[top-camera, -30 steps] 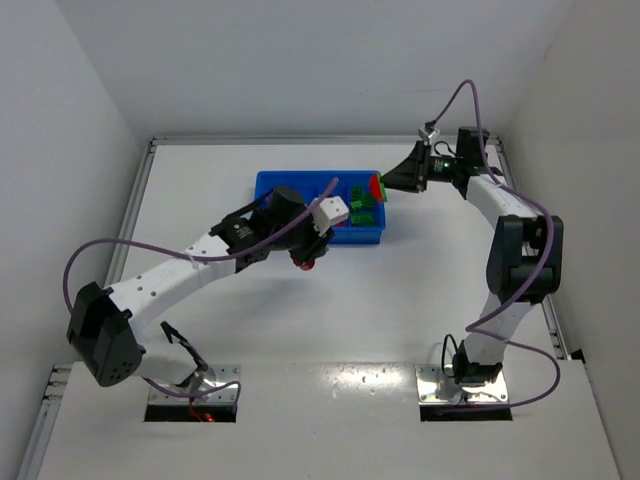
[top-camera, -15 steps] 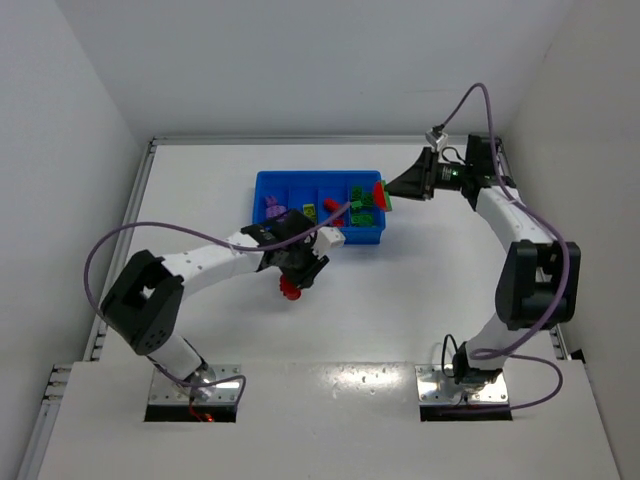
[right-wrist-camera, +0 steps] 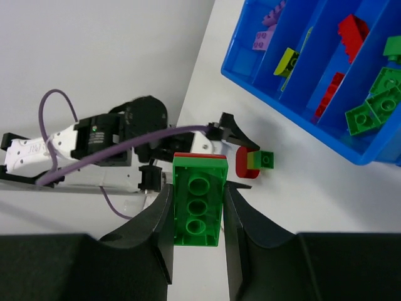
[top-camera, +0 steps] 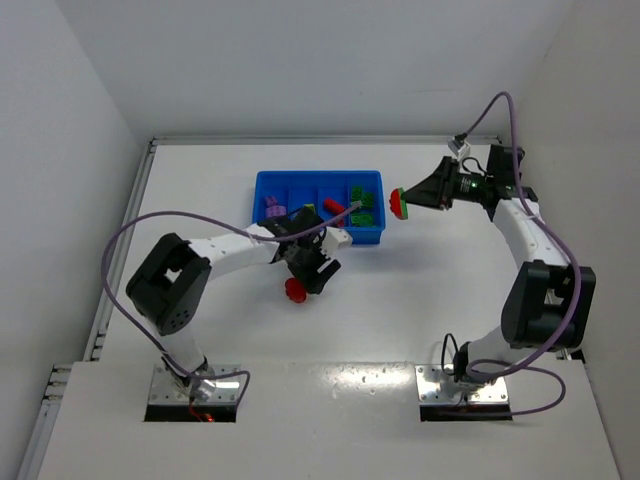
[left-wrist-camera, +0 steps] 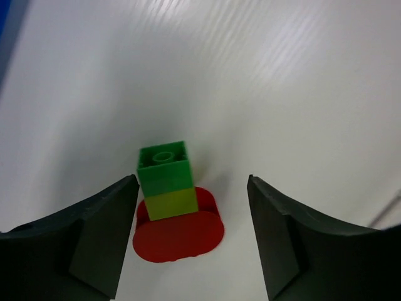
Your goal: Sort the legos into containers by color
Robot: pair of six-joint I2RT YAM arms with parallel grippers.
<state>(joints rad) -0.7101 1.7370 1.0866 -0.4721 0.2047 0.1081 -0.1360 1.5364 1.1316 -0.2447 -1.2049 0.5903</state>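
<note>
A small lego stack (left-wrist-camera: 168, 191) lies on its side on the white table: a red rounded base, a yellow-green brick and a green brick. My left gripper (left-wrist-camera: 193, 204) is open around it, one finger on each side, neither touching it. From above, this stack (top-camera: 295, 289) sits just in front of the blue tray (top-camera: 318, 178). My right gripper (right-wrist-camera: 197, 204) is shut on a green brick (right-wrist-camera: 197, 213) with a red piece behind it, held in the air to the right of the tray (right-wrist-camera: 276, 94). The compartments hold purple (right-wrist-camera: 266, 28), yellow-green (right-wrist-camera: 286, 61), red (right-wrist-camera: 352, 28) and green (right-wrist-camera: 376, 94) legos.
The left arm (top-camera: 215, 250) stretches across the table in front of the tray, its purple cable looping above it. White walls close in the table at the back and on both sides. The right arm (top-camera: 535, 240) stands along the right edge.
My left gripper has opened and let go of the red-based stack, which now lies on the table. My right gripper has drawn to the right, away from the tray, with its brick.
</note>
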